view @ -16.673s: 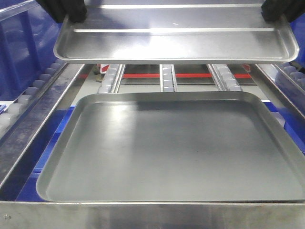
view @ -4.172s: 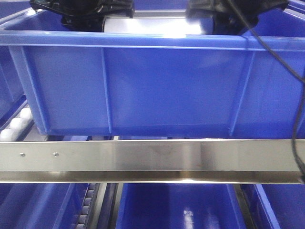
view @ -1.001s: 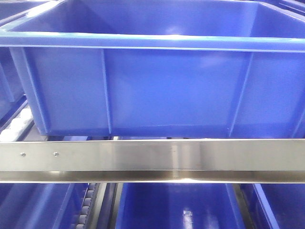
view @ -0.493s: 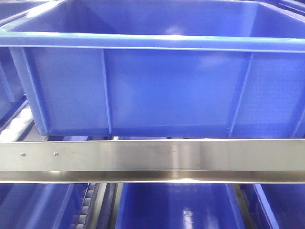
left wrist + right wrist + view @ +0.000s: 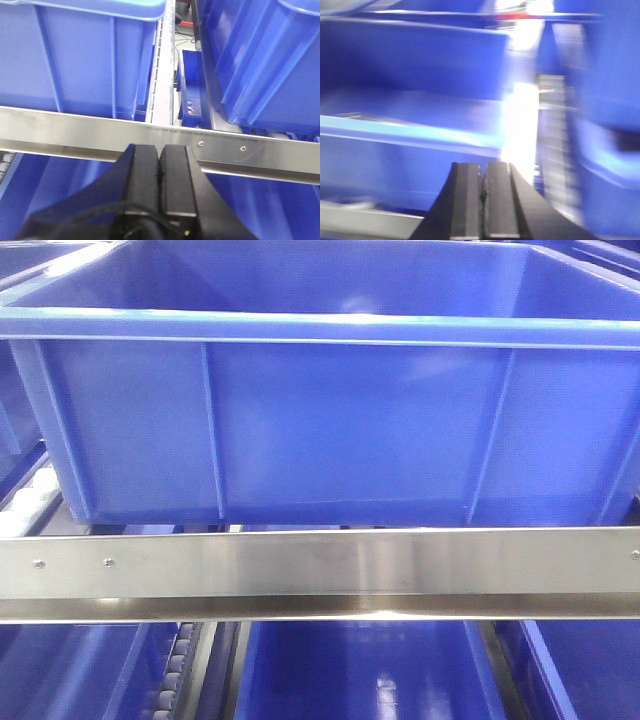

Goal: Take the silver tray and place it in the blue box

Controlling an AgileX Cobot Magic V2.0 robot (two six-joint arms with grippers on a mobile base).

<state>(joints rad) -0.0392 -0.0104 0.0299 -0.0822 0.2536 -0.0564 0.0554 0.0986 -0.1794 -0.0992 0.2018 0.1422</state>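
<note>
The blue box (image 5: 330, 420) fills the front view, a large ribbed crate with a thick rim resting behind a steel rail. Its floor is hidden by the near wall, and the silver tray is out of view in every frame. My left gripper (image 5: 159, 150) is shut with nothing between its black fingers, hanging in front of the steel rail (image 5: 240, 152); the blue box (image 5: 260, 65) shows at the upper right of that view. My right gripper (image 5: 483, 170) is also shut and empty, in a blurred view facing the blue box (image 5: 415, 65).
A steel cross rail (image 5: 320, 570) runs across the rack front below the box. Lower blue crates (image 5: 360, 670) sit under it. White roller tracks (image 5: 25, 500) flank the box on the left. Another blue crate (image 5: 75, 55) stands left of a roller lane (image 5: 162, 85).
Both arms, which held the tray over the box earlier, have left the front view. Since half a second ago the view has shifted slightly; the box sits a little to the left.
</note>
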